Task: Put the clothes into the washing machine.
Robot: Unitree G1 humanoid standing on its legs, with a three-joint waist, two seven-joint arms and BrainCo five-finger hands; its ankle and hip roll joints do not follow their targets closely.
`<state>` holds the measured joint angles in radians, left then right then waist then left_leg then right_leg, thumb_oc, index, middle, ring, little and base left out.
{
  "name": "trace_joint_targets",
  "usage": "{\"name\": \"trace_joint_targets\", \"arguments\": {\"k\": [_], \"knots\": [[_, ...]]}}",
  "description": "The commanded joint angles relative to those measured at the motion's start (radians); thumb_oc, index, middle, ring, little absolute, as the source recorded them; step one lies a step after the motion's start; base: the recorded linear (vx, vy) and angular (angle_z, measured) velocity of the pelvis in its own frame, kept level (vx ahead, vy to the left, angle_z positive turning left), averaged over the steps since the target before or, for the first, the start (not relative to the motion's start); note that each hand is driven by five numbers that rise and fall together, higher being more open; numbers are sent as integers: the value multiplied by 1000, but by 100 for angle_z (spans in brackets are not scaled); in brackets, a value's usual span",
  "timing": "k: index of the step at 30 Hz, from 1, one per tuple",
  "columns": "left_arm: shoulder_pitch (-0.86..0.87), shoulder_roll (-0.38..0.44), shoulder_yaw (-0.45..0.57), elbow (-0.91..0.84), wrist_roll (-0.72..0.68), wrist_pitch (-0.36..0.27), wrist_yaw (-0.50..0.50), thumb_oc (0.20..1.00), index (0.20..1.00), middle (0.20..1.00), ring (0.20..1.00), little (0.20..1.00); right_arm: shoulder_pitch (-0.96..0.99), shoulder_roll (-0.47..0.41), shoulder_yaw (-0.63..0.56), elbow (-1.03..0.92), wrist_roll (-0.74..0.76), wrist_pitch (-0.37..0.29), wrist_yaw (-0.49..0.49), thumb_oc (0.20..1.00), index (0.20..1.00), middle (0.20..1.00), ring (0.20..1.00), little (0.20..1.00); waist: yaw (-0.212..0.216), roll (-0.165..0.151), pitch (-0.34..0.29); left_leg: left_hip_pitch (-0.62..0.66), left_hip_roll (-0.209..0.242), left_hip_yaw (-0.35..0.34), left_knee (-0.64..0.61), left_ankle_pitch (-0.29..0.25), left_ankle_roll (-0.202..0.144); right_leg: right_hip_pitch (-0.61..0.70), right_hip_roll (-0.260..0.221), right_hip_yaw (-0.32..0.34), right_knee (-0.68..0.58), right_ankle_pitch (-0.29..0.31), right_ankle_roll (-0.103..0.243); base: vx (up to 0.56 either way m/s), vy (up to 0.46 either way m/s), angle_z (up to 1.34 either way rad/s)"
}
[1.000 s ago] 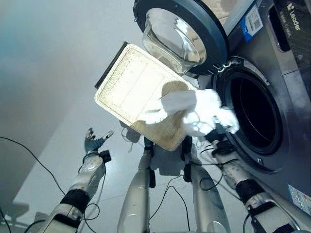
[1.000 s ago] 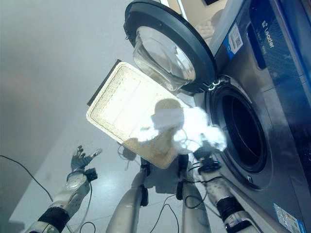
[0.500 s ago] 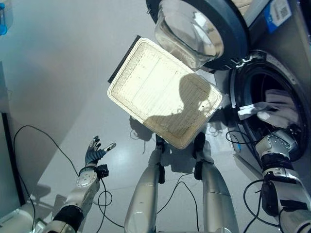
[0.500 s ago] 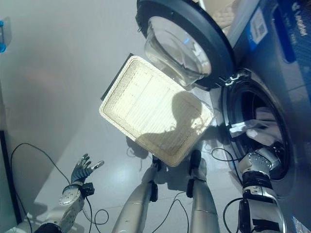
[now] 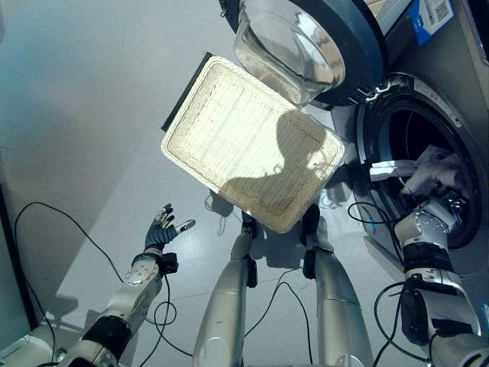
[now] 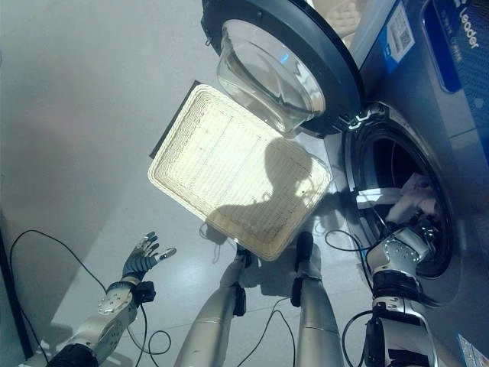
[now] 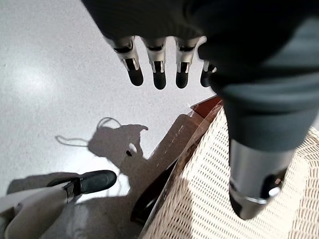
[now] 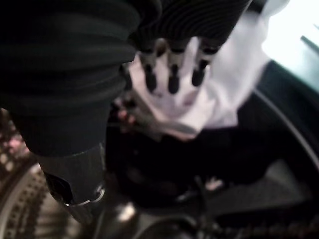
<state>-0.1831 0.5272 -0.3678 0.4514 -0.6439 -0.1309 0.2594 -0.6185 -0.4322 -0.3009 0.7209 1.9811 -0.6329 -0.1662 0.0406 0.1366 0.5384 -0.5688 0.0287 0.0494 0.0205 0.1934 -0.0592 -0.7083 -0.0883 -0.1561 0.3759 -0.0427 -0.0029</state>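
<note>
With the white cloth already inside the washer drum, the right robot hand rested straight-fingered against it, gripping nothing, so loading looked nearly done; next, pull clear, while the left robot hand hung open beside the basket.

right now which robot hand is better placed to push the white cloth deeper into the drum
Right robot hand: it is at the washing machine opening against the white cloth. The left robot hand hangs open over the floor.
</note>
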Motion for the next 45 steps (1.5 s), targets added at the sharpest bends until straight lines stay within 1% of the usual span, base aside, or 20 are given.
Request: {"name": "trace_joint_targets", "arguments": {"k": [1, 4, 6, 12, 14, 17, 18, 19, 20, 25, 29, 30, 32, 33, 34, 37, 39, 40, 43, 45], "knots": [[-32, 1, 8, 18, -6, 10, 13, 1000, 1000, 1000, 1000, 1000, 37, -102, 1, 10, -9, 114, 131, 1000, 1000, 1000, 1000, 1000, -7, -1, -18, -50, -73, 5, 93, -90, -1, 48, 39, -46, -121, 73, 64, -24, -22, 3], [-45, 14, -3, 23, -17, 12, 2, 1000, 1000, 1000, 1000, 1000, 35, -88, 22, 26, -9, 237, 182, 1000, 1000, 1000, 1000, 1000, -4, -6, -18, -50, -73, 4, 85, -86, 0, 47, 40, -49, -126, 77, 66, 0, 0, 0], [-51, 16, -7, 19, -20, 17, 0, 1000, 1000, 1000, 1000, 1000, 35, -84, 42, 32, -9, 272, 192, 1000, 1000, 1000, 1000, 1000, -4, -8, -18, -52, -73, 6, 81, -84, 1, 45, 41, -50, -131, 82, 68, -12, -12, -2], [-64, 20, -18, 12, -28, 32, 2, 1000, 1000, 1000, 1000, 1000, 34, -54, 79, -16, -9, 263, 322, 1000, 1000, 1000, 1000, 1000, -5, -15, -18, -44, -68, 7, 65, -81, 2, 49, 44, -49, -138, 86, 72, -8, -2, 2], [-53, 17, -15, 5, -23, 38, 0, 1000, 1000, 1000, 1000, 1000, 38, -56, 83, -53, -9, 172, 413, 1000, 1000, 1000, 1000, 1000, -6, -17, -18, -30, -65, 10, 61, -90, 1, 61, 43, -49, -138, 76, 75, -4, 2, 2], [-47, 20, -14, 3, -26, 41, -4, 1000, 1000, 1000, 1000, 1000, 39, -52, 82, -81, -9, 137, 471, 1000, 1000, 1000, 1000, 1000, -7, -18, -18, -28, -64, 10, 63, -92, 2, 63, 44, -50, -137, 73, 75, 3, 6, 1], [-40, 21, -6, -8, -29, 46, -7, 1000, 1000, 1000, 1000, 1000, 29, -50, 78, -146, -9, 68, 576, 1000, 1000, 1000, 1000, 1000, -8, -16, -18, -30, -61, 12, 58, -86, 3, 60, 45, -49, -142, 80, 74, 11, 39, 2], [-24, 27, 2, -20, -32, 53, -16, 1000, 1000, 1000, 1000, 1000, 36, -58, 73, -206, -9, -43, 662, 1000, 1000, 1000, 1000, 1000, -9, -15, -18, -12, -60, 14, 53, -94, 2, 76, 44, -48, -143, 69, 77, -9, 54, -1], [-17, 31, 11, -26, -34, 53, -20, 1000, 1000, 1000, 1000, 1000, 39, -66, 66, -248, -9, -95, 710, 1000, 1000, 1000, 1000, 1000, -12, -15, -18, -19, -59, 15, 53, -88, 2, 71, 44, -48, -146, 75, 75, 11, 54, -4], [1, 41, 50, -25, -41, 62, -58, 1000, 1000, 1000, 1000, 1000, 64, -94, 30, -280, -9, -118, 840, 1000, 1000, 1000, 1000, 1000, -20, -16, -18, -17, -56, 17, 57, -93, 0, 70, 45, -40, -145, 75, 79, -2, 36, -3], [-7, 35, 59, -15, -38, 72, -68, 1000, 1000, 1000, 1000, 1000, 63, -111, 50, -254, -75, -87, 752, 1000, 1000, 1000, 1000, 1000, -23, -22, -18, -22, -54, 21, 62, -91, -3, 64, 46, -41, -145, 81, 81, 0, 0, 0], [-9, 31, 51, -14, -40, 72, -68, 1000, 1000, 1000, 1000, 1000, 79, -110, 71, -209, -195, -44, 630, 1000, 1000, 1000, 1000, 1000, -23, -24, -18, -11, -54, 21, 58, -97, -4, 75, 45, -41, -145, 73, 84, 0, 0, 0], [-14, 31, 45, -11, -43, 68, -66, 1000, 1000, 1000, 1000, 1000, 87, -113, 92, -171, -261, -9, 587, 1000, 1000, 1000, 1000, 1000, -22, -23, -18, -12, -55, 20, 57, -94, -4, 74, 45, -42, -146, 75, 84, -12, 15, 0], [-21, 27, 36, -8, -46, 63, -58, 1000, 1000, 1000, 1000, 1000, 90, -119, 134, -129, -365, 20, 534, 1000, 1000, 1000, 1000, 1000, -20, -22, -18, -11, -56, 21, 53, -90, -2, 73, 44, -44, -147, 77, 83, -25, 40, 0], [-27, 24, 34, -8, -43, 59, -51, 1000, 1000, 1000, 1000, 1000, 92, -119, 173, -98, -411, 78, 512, 1000, 1000, 1000, 1000, 1000, -18, -22, -18, -12, -55, 21, 52, -87, -4, 74, 42, -46, -147, 78, 83, -43, 41, 1], [-32, 20, 32, 5, -40, 50, -53, 1000, 1000, 1000, 1000, 1000, 104, -107, 229, -43, -436, 137, 525, 1000, 1000, 1000, 1000, 1000, -13, -22, -18, -5, -55, 21, 48, -83, -6, 80, 40, -50, -149, 79, 82, -12, 10, 0], [-36, -9, 23, 43, -27, 17, -51, 1000, 1000, 1000, 1000, 1000, 129, -52, 309, 34, -495, 220, 560, 1000, 1000, 1000, 1000, 1000, -8, -27, -18, 9, -58, 16, 45, -84, -3, 95, 40, -57, -152, 77, 78, -41, 56, 2], [-36, -9, 23, 43, -27, 17, -51, 1000, 1000, 1000, 1000, 1000, 129, -52, 309, 34, -495, 220, 560, 1000, 1000, 1000, 1000, 1000, -8, -27, -18, 9, -58, 16, 45, -84, -3, 95, 40, -57, -152, 77, 78, -39, 69, 1], [-33, -69, 18, 133, 1, -29, -87, 1000, 1000, 1000, 1000, 1000, 154, 31, 393, 148, -682, 301, 594, 1000, 1000, 1000, 1000, 1000, -3, -38, -18, 57, -63, 11, 41, -92, 0, 148, 42, -61, -172, 75, 73, -58, 140, 3], [-27, -89, 21, 161, 10, -35, -105, 1000, 1000, 1000, 1000, 1000, 162, 46, 419, 166, -746, 311, 564, 1000, 1000, 1000, 1000, 1000, -3, -41, -18, 75, -63, 12, 39, -95, 1, 167, 43, -60, -178, 73, 72, -57, 187, 5]]}}
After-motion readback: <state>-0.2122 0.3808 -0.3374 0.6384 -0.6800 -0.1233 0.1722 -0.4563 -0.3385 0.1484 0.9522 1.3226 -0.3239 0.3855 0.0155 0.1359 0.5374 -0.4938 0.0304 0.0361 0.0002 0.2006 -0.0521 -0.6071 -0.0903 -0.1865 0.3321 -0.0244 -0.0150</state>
